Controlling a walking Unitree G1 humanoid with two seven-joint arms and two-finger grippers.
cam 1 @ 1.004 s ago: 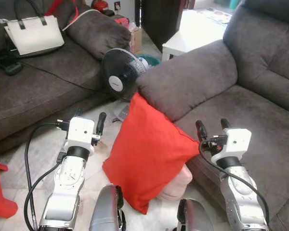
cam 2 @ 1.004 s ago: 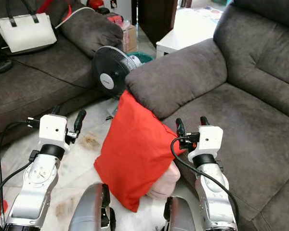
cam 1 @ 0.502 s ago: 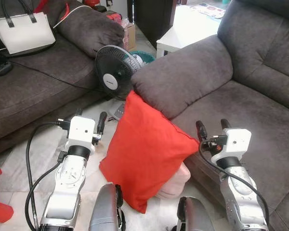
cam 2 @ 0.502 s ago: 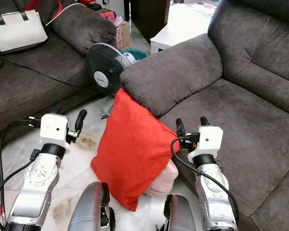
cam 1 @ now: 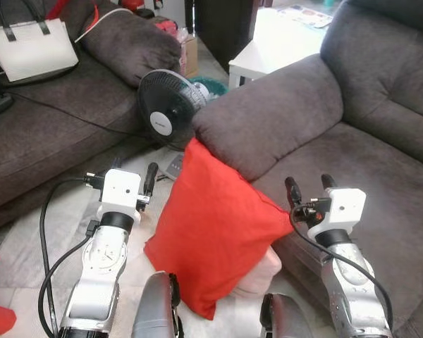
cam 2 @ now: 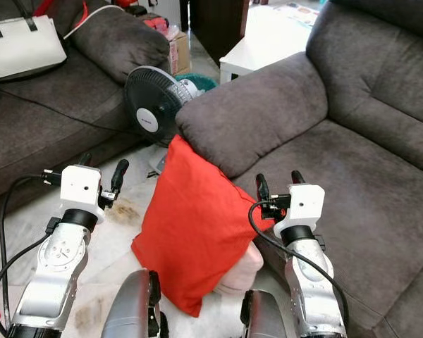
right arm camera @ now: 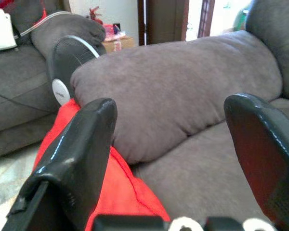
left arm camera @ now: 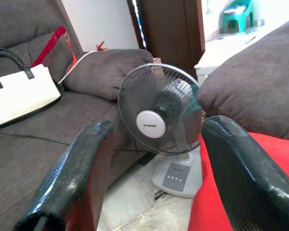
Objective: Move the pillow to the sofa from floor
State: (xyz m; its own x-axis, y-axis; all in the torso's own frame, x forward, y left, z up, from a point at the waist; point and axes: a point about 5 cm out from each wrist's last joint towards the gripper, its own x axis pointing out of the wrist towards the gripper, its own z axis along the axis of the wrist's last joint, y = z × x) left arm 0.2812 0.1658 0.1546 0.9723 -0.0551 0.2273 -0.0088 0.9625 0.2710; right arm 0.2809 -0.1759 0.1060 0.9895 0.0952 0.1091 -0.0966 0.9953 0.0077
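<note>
Pillow (cam 1: 215, 243): bright red, plain fabric, roughly square, standing on one corner so it reads as a diamond; surface smooth with faint creases; lower corner down on the pale tiled floor (cam 1: 63, 225); upper corner tucked under the overhang of the sofa armrest (cam 1: 268, 120); its back leans against the front of the grey sofa (cam 1: 366, 176). A pale pink cushion (cam 1: 268, 271) shows just behind its lower right edge, touching it.

Left pincer (cam 1: 132, 174): held up on the pillow's left, near its left edge but apart from it; fingers spread, nothing between them; the left wrist view shows both black fingers (left arm camera: 74, 178) wide apart, with red fabric at the edge beside one of them.

Right pincer (cam 1: 309, 186): raised on the pillow's right, over the front edge of the sofa seat; just beside the pillow's right corner, contact not certain; fingers spread, holding nothing; the right wrist view shows red fabric beside one finger (right arm camera: 72, 159) and the armrest ahead.

The pillow sits between the two pincers, lower than both sets of fingertips.

Surroundings: black standing fan (cam 1: 170, 113) on the floor behind the pillow, near its upper corner; second grey sofa (cam 1: 49, 134) to the left with a white handbag (cam 1: 32, 49) on its seat; white worktop (cam 1: 278, 42) beyond the armrest.
</note>
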